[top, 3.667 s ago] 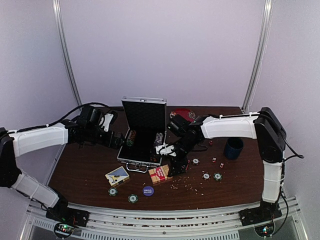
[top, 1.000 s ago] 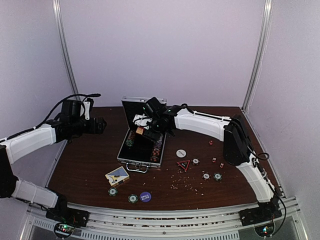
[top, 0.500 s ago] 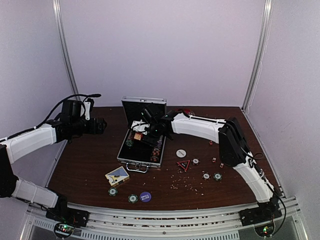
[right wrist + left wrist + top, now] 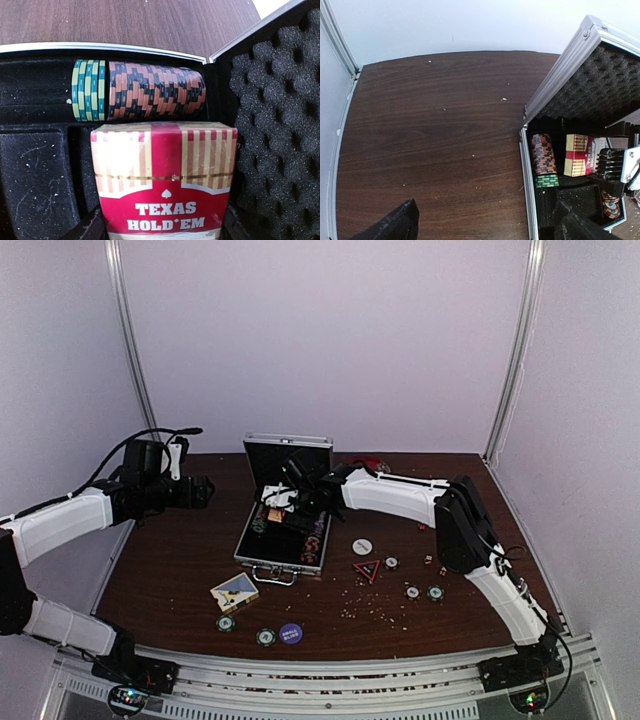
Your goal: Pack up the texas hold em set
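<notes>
The silver case (image 4: 250,545) lies open at mid-table, its lid (image 4: 290,455) upright. My right gripper (image 4: 289,502) reaches into it and is shut on the red "Texas Hold'em" card deck (image 4: 162,175). The deck stands in the black lining beside a row of orange and green chips (image 4: 140,90). My left gripper (image 4: 203,490) hovers left of the case, open and empty; in the left wrist view (image 4: 485,231) its fingers (image 4: 395,227) are spread wide over bare table. The blue card deck (image 4: 235,592) lies in front of the case. Loose chips (image 4: 266,637) and small red dice (image 4: 428,560) lie on the table.
A white disc (image 4: 362,546), a red triangle marker (image 4: 366,569) and more chips (image 4: 412,591) lie right of the case among crumbs. The red plate (image 4: 372,464) shows behind my right arm. The mug is hidden. White walls enclose the table.
The red deck was lifted off the table in front of the case and carried into the case. My left gripper drew back to the left, away from the case.
</notes>
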`<move>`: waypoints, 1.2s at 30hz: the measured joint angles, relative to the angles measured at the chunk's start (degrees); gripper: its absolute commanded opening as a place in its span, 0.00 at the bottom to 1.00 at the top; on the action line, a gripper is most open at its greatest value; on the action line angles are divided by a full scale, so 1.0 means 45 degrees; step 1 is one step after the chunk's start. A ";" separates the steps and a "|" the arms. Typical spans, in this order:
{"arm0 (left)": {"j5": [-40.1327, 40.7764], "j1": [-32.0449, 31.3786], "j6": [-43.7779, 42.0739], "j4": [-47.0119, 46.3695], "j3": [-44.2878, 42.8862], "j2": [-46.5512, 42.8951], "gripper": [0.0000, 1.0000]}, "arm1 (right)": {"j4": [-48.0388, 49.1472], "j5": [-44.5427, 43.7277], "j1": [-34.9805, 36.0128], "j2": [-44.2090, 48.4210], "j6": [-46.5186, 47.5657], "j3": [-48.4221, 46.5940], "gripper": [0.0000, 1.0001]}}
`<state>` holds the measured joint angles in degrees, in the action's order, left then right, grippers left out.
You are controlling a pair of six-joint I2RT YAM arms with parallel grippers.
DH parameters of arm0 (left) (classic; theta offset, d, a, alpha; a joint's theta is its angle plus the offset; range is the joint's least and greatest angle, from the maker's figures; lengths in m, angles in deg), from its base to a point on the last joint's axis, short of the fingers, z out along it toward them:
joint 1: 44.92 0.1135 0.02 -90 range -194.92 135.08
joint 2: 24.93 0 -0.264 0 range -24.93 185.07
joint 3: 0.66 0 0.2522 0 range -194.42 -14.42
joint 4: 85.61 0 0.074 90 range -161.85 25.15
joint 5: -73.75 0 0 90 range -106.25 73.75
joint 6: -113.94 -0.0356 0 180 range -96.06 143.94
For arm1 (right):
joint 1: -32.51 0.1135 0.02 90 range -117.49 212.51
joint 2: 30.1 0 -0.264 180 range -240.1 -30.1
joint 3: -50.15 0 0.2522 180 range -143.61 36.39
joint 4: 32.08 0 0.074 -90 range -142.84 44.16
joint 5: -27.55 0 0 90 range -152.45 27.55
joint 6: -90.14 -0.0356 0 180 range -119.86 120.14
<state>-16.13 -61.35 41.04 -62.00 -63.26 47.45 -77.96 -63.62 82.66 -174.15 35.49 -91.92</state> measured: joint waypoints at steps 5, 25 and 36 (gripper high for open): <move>-0.0053 0.0000 0.0010 0.0000 0.0000 0.0000 0.96 | -0.0005 -0.0039 0.0000 -0.0029 0.0301 0.0000 0.67; -0.0355 0.0000 0.0102 -0.0189 0.0024 0.0034 0.95 | -0.0126 -0.0714 0.0316 -0.0117 0.0777 0.0024 0.82; -0.2064 -0.0015 0.0083 0.1307 -0.0243 0.0296 0.85 | -0.1404 0.1797 0.0661 0.2268 0.0199 0.0869 0.79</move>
<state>-25.42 -61.42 41.41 -56.12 -64.35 48.78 -84.28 -55.54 85.64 -163.94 36.39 -88.01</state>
